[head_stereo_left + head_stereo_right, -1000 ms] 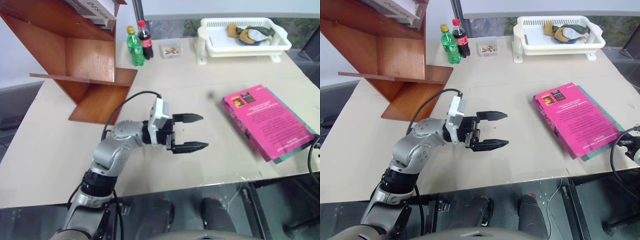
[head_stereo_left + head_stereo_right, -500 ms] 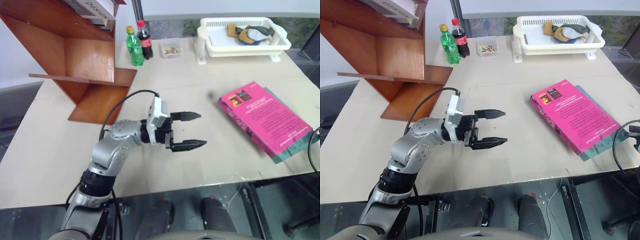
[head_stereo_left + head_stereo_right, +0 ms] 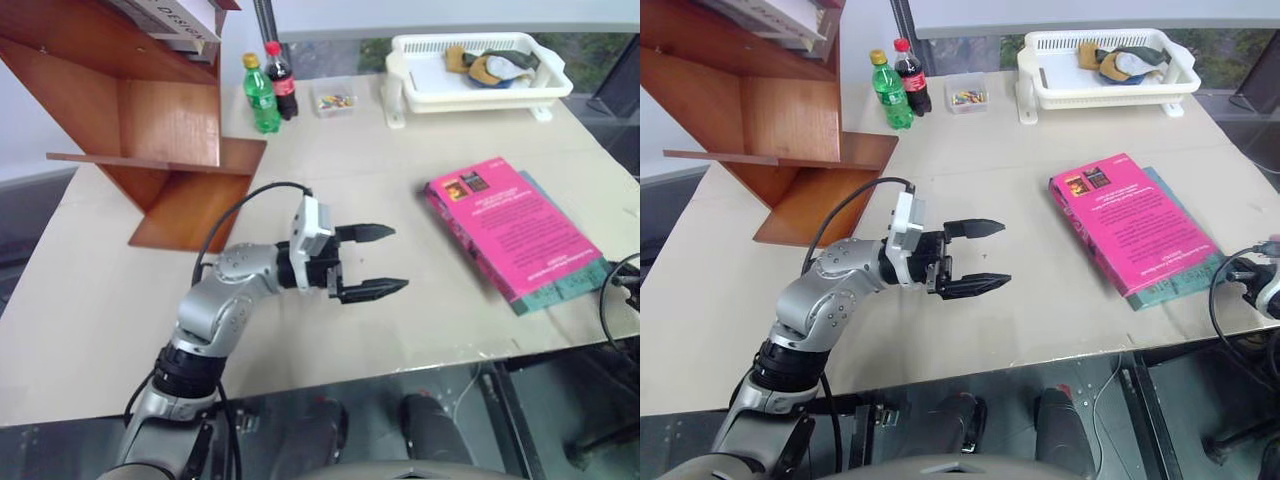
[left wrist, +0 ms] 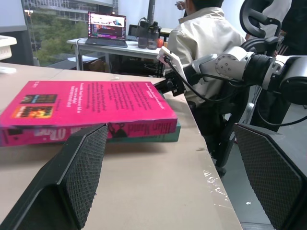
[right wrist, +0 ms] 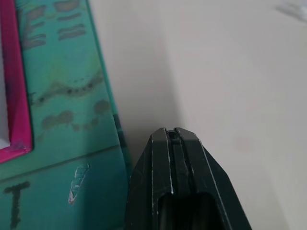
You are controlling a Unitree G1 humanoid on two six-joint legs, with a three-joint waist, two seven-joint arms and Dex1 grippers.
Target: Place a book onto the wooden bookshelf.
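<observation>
— Your left gripper [image 3: 370,260] hangs over the middle of the table [image 3: 400,190], jaws spread wide, holding nothing and pointing toward your right. What do you make of the layout?

— Start with the biggest piece. You have the wooden bookshelf [image 3: 160,120] at the far left of the table, its boards slanted, so a book laid there should lean back against the wood rather than slide off. White books [image 3: 170,15] already rest on its top board; the lower boards look bare, likely where you'll aim.

— And the book?

— The book [image 3: 505,225] lies flat near the right edge, pink cover up, stacked on a teal-green book [image 3: 560,288] that pokes out beneath it along the near side. That stacking helps you — the pink one sits raised, with an edge you could get under.

— My right gripper?

— Its wrist view shows your right gripper [image 5: 172,136] pinched tight with nothing in it, the tip down at the table just beside the teal cover. My guess is that closed fingers make a thin wedge for nudging or lifting the stack's edge, while the wide-open left waits to take the book.

— Anything else?

— Two bottles [image 3: 270,90], a small box [image 3: 335,100] and a white basket [image 3: 480,65] sit along the far side, well apart from your path.
</observation>
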